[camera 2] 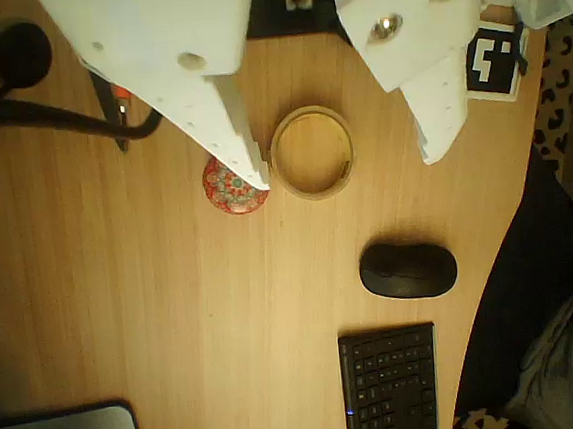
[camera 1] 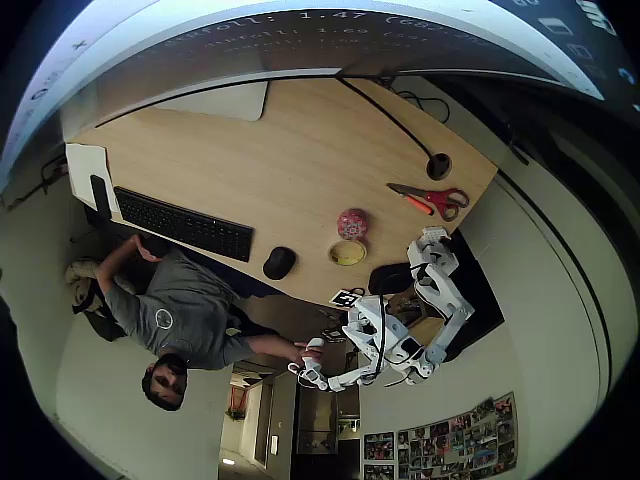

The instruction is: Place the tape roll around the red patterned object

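Pale wood grain runs across the table point(camera 2: 175, 315) we work on, a person point(camera 1: 170, 310) seated at its edge in the overhead view. Around us we see a dark mouse point(camera 2: 408, 269), a black keyboard point(camera 2: 390, 386) and red-handled scissors point(camera 1: 432, 198). Our gripper point(camera 2: 342, 164) hangs above with its jaws spread apart, holding nothing. Between them lies the tape roll point(camera 2: 311, 152), a flat cream ring, just beside the red patterned object point(camera 2: 232, 189), not around it
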